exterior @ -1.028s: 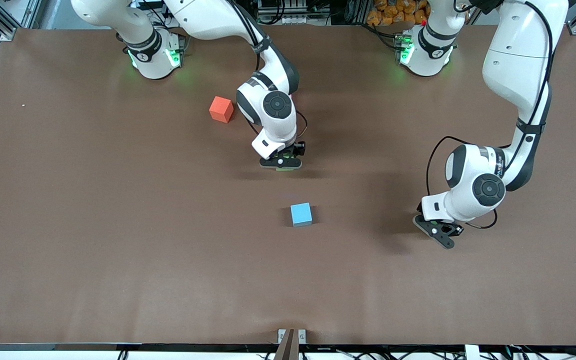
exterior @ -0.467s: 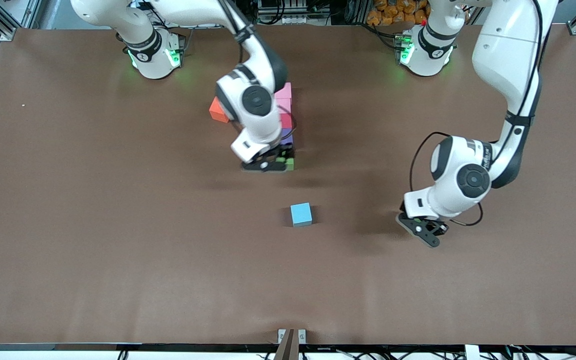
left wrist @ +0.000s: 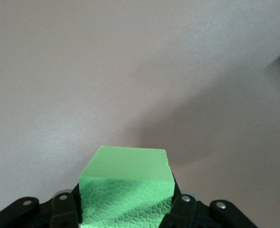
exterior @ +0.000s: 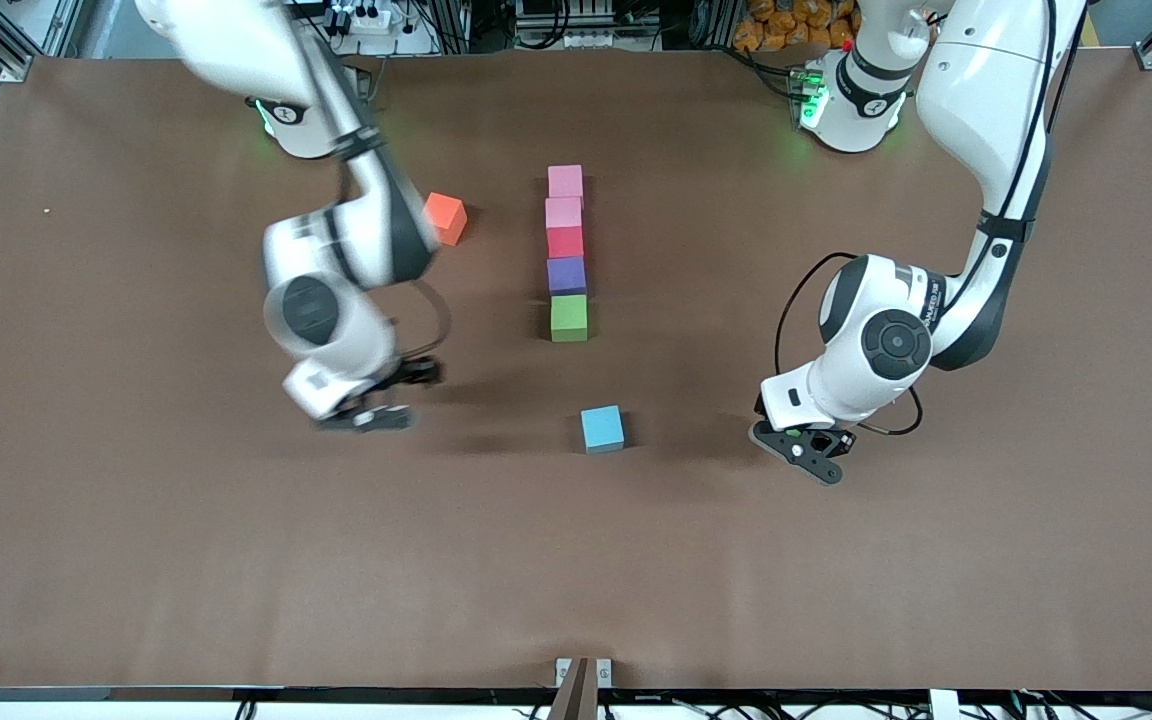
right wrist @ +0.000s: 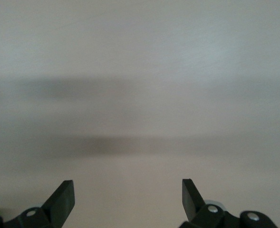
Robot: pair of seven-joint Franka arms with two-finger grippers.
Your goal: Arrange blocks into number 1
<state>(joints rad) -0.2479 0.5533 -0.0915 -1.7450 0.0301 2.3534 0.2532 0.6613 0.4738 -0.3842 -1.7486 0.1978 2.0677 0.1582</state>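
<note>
Five blocks form a straight column mid-table: pink (exterior: 565, 181), pink (exterior: 564, 212), red (exterior: 565, 242), purple (exterior: 566, 275) and green (exterior: 568, 318) at the end nearest the front camera. A light blue block (exterior: 602, 429) lies alone, nearer the camera than the column. An orange block (exterior: 446, 217) sits beside the column, toward the right arm's end. My left gripper (exterior: 804, 455) hangs low over the table toward the left arm's end from the light blue block. It is shut on a second green block (left wrist: 125, 183). My right gripper (exterior: 366, 415) is open and empty (right wrist: 128, 194) over bare table.
Brown table (exterior: 136, 550) with wide bare areas at both ends and along the edge nearest the camera. A small bracket (exterior: 582, 672) sits at the middle of that edge. The right arm's elbow hangs close over the orange block.
My right gripper opened, left the green block at the column's near end and swung away toward the right arm's end. My left gripper carried its green block toward the middle.
</note>
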